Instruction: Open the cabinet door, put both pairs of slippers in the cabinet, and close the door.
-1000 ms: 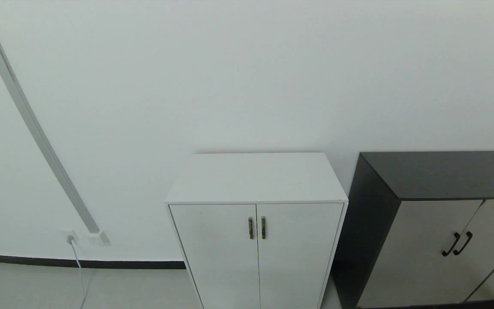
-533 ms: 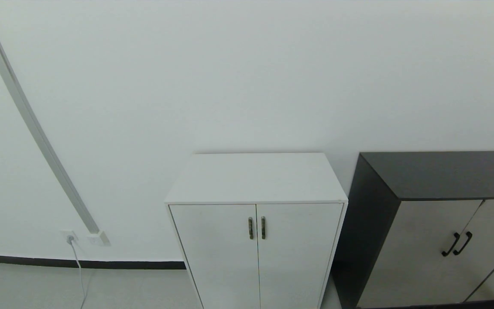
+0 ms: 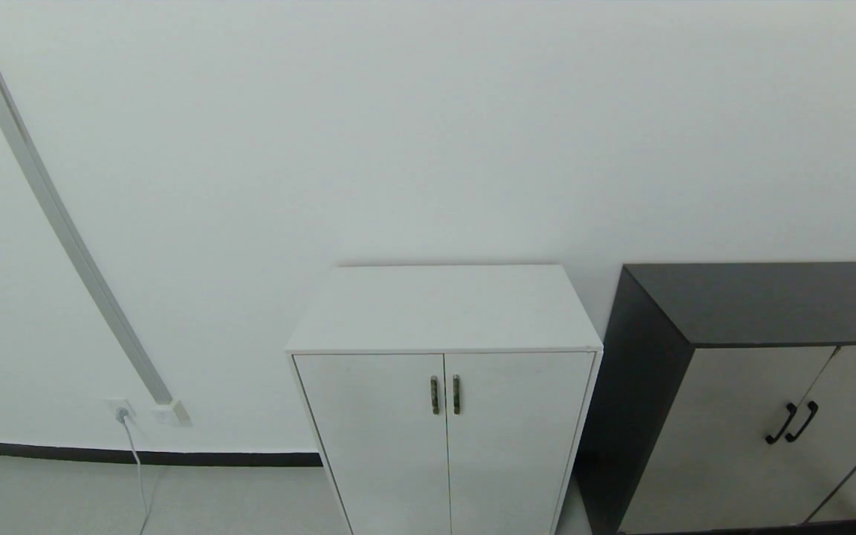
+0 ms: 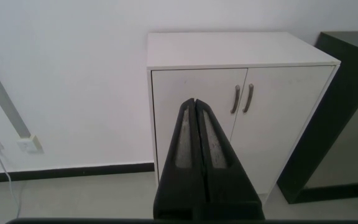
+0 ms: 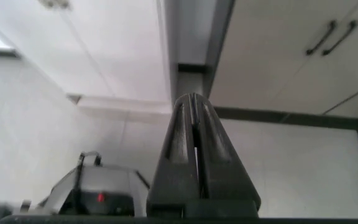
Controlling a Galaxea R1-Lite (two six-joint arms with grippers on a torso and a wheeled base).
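The white cabinet (image 3: pixel 443 312) stands against the wall with both doors shut. Its two metal handles (image 3: pixel 445 394) meet at the middle seam. In the left wrist view my left gripper (image 4: pixel 194 101) is shut with nothing in it. It hangs some way in front of the white cabinet (image 4: pixel 197 87), level with the left door, left of the handles (image 4: pixel 242 98). My right gripper (image 5: pixel 194 96) is also shut and empty. It is held low over the floor, facing the gap between the white cabinet (image 5: pixel 104 50) and the dark one.
A dark cabinet (image 3: pixel 755 297) with grey doors and black handles (image 3: pixel 792 422) stands close to the right of the white one. On the left wall a slanted conduit (image 3: pixel 64 223) ends at an outlet (image 3: pixel 120 409), and a cable (image 3: pixel 138 475) hangs to the grey floor.
A dark part of the right arm at the head view's lower right edge has dropped out of that view. The cabinet doors have stayed shut.
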